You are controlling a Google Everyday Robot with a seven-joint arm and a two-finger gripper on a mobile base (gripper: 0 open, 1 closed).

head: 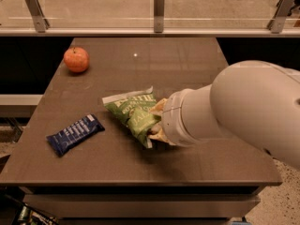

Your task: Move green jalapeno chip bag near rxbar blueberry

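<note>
The green jalapeno chip bag (133,114) lies near the middle of the table, its white sealed end pointing up and left. My gripper (157,123) is at the bag's right end, mostly hidden behind my large white arm (234,111), which reaches in from the right. The rxbar blueberry (75,133), a dark-blue bar with white lettering, lies flat to the left of the bag, near the table's front left, with a gap of bare tabletop between them.
An orange-red apple (76,59) sits at the table's back left. The dark table (187,64) ends at a front edge just below the bar and bag. A glass railing with metal posts (159,9) runs behind the table.
</note>
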